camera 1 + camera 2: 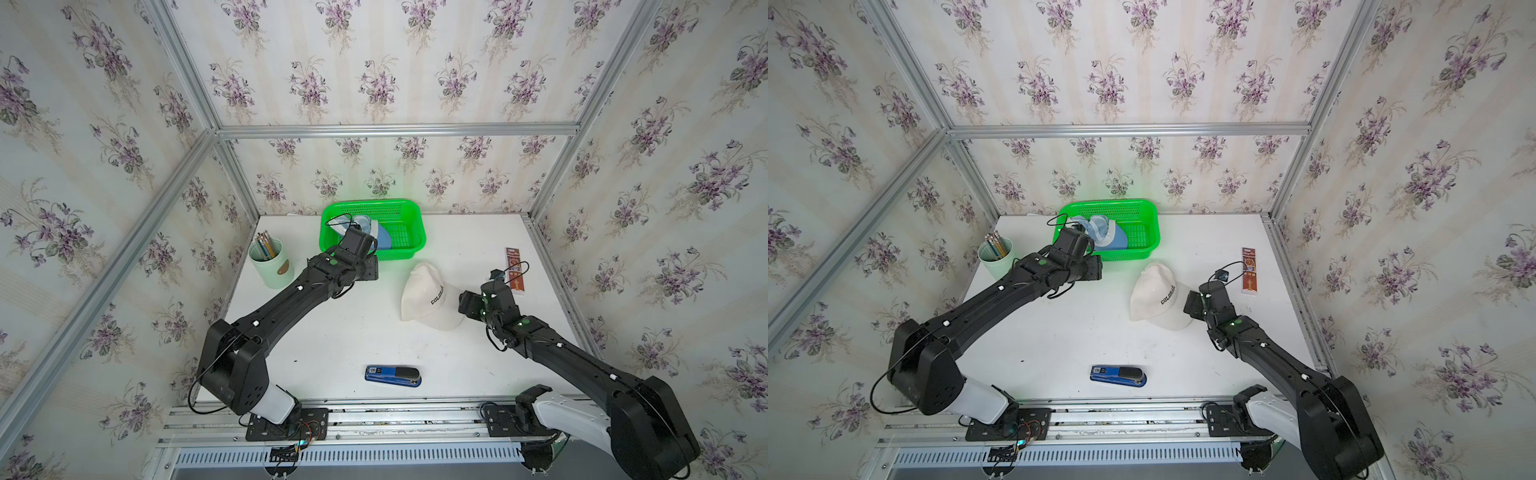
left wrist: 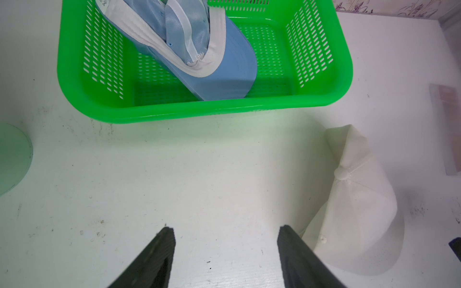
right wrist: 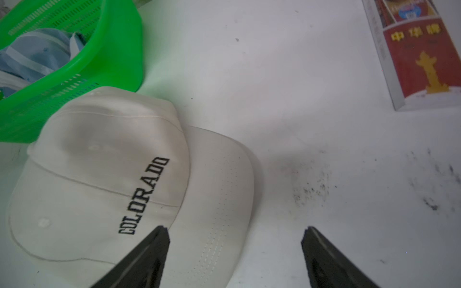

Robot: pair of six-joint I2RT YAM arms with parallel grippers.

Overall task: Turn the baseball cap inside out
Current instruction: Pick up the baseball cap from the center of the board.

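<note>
Top views, cap: In both top views we see the white fabric baseball cap with black COLORADO lettering [image 1: 430, 297]. It lies crown up and right side out on the white tabletop [image 1: 332, 332], near the green perforated plastic basket [image 1: 399, 252]. Its brim points toward the black right arm [image 1: 561, 353].
Top views, basket: It holds a pale blue cap with a white lining [image 1: 382, 241]. The wrist of the black left arm [image 1: 286, 301] hangs by the basket's near corner.
Top views, other things: We see a pale green cylindrical cup of pencils [image 1: 272, 268], a blue and black stapler [image 1: 392, 376] and a flat red box [image 1: 515, 272].
Left wrist, pincer: The left gripper [image 2: 224, 232] stands wide apart over bare tabletop and holds nothing.
Right wrist, pincer: The right gripper [image 3: 237, 232] stands wide apart and grips nothing. One finger lies over the white cap's brim, and we cannot tell whether it touches. The other is over bare tabletop.
</note>
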